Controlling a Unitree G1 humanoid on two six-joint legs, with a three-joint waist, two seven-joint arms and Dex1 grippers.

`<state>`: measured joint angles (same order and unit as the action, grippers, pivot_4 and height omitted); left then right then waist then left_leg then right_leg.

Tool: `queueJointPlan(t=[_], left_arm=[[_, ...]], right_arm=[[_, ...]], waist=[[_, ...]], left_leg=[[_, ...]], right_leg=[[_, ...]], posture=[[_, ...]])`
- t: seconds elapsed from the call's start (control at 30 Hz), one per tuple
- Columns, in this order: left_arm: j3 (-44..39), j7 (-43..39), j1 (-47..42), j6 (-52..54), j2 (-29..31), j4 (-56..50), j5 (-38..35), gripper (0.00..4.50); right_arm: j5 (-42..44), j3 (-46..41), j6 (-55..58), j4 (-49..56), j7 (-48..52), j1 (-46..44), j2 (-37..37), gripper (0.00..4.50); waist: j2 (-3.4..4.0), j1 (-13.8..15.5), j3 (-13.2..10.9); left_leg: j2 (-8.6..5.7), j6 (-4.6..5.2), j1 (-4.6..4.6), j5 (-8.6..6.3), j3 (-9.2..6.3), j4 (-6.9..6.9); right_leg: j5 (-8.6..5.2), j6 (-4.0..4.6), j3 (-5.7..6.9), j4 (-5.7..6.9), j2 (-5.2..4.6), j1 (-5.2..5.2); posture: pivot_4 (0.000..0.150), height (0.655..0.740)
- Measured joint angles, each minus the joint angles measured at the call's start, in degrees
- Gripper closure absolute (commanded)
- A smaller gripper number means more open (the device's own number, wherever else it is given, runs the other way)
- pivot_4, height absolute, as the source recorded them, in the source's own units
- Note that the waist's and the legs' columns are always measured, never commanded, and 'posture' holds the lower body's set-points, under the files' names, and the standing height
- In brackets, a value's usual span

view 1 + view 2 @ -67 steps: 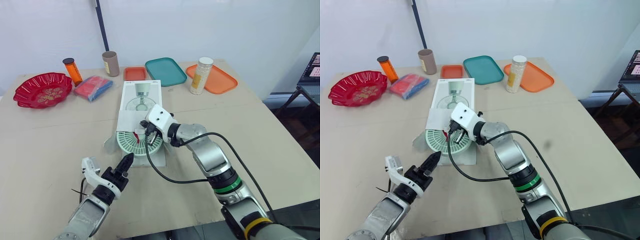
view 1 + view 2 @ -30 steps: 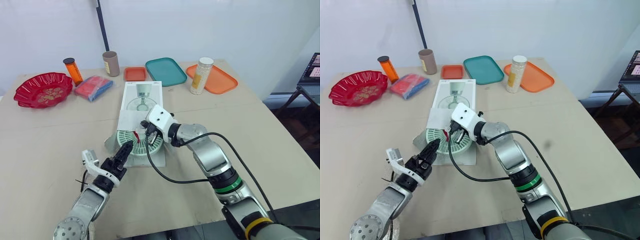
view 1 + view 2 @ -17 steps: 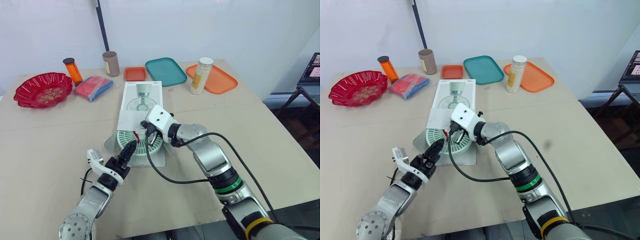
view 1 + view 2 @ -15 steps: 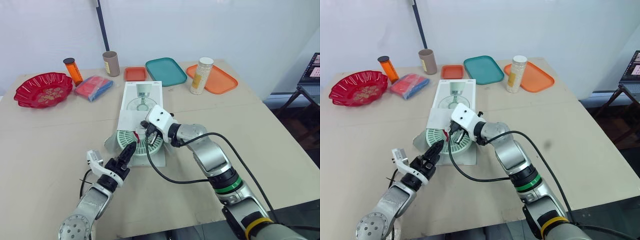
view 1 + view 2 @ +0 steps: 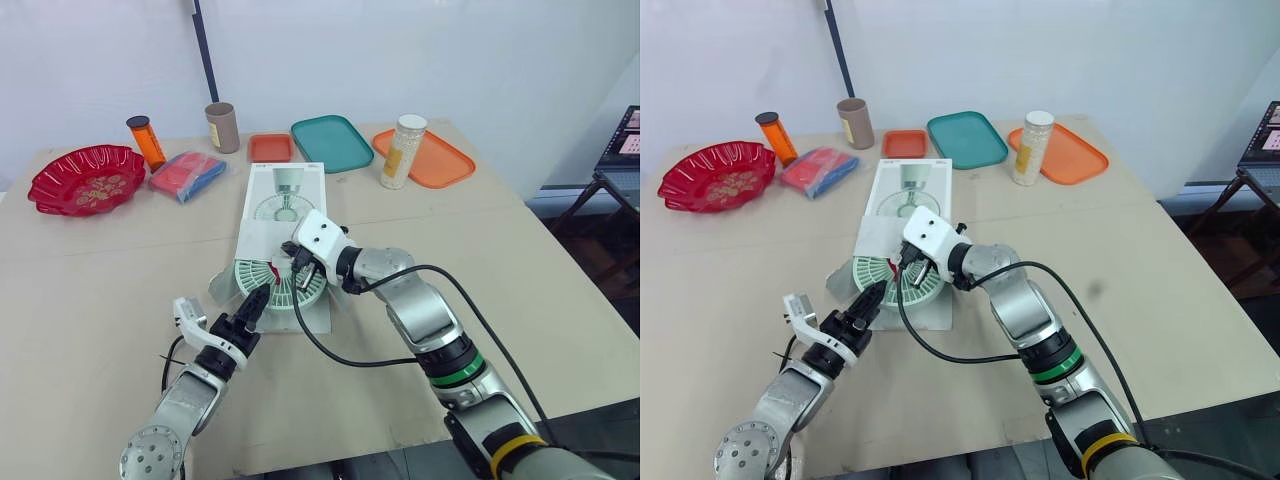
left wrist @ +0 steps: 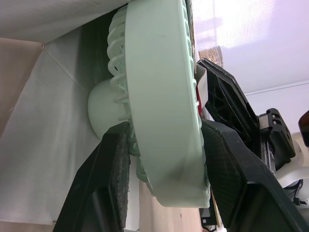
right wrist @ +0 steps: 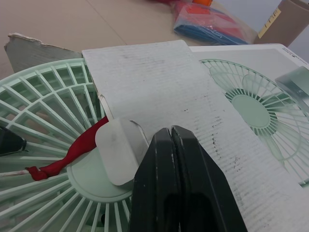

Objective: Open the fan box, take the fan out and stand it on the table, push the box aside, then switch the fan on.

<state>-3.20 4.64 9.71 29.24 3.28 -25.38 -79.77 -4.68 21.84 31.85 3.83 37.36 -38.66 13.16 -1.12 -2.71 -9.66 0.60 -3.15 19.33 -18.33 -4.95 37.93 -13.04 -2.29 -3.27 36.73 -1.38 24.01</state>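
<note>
On table (image 5: 100, 270), shows fan (image 5: 262, 283) lying face-up, half out of opened fan box (image 5: 285, 195), with left end effector (image 5: 257, 303) newly advanced and clamped across its near rim, right end effector (image 5: 300, 265) clenched empty over hub; suggests lifting fan out comes next.

No legible text or numbers on the fan box (image 5: 284, 190)

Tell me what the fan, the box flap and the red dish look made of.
The fan looks like pale green moulded plastic, satin, from its thin ribbed grille. The box flap: white corrugated cardboard, matte, with fluting lines. The red dish is glossy and scalloped, plastic or glass; cannot tell.
</note>
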Motion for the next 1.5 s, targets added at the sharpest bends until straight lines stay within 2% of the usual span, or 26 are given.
queueJointPlan(t=[0.27,0.73,1.07,1.5], left_arm=[[0.0,0.0,0.8,0.0,-0.1,-0.4,0.0,2.76],[0.2,1.9,10.7,0.7,1.4,-8.4,-2.7,2.76],[0.2,2.8,14.3,0.5,2.8,-11.8,-3.6,2.76],[-0.8,2.3,23.7,-1.4,6.6,-18.4,-6.5,2.76]], right_arm=[[0.0,0.0,0.0,0.0,0.0,-0.1,-0.1,4.50],[0.4,0.0,3.0,0.2,-0.2,-1.3,-1.0,4.50],[0.5,0.0,6.7,1.1,-0.9,-2.3,-1.1,4.50],[0.6,0.2,8.3,1.5,-1.1,-2.3,-1.0,4.50]], waist=[[0.00,-0.1,0.0],[0.00,-0.2,0.0],[0.00,-0.3,0.0],[0.00,-0.3,0.0]], left_leg=[[0.01,0.00,-0.01,0.00,0.01,0.00],[0.04,0.01,-0.02,-0.01,0.03,-0.03],[0.04,0.01,-0.02,-0.01,0.04,-0.02],[0.06,0.02,-0.02,-0.02,0.06,-0.04]], right_leg=[[0.00,0.00,-0.01,0.00,0.01,0.01],[-0.02,0.02,-0.04,0.00,0.04,0.03],[-0.03,0.02,-0.04,0.00,0.04,0.03],[-0.26,-0.21,-0.04,0.00,0.03,0.05]], posture=[[0.150,0.7400],[0.150,0.7400],[0.150,0.7400],[0.150,0.7400]])
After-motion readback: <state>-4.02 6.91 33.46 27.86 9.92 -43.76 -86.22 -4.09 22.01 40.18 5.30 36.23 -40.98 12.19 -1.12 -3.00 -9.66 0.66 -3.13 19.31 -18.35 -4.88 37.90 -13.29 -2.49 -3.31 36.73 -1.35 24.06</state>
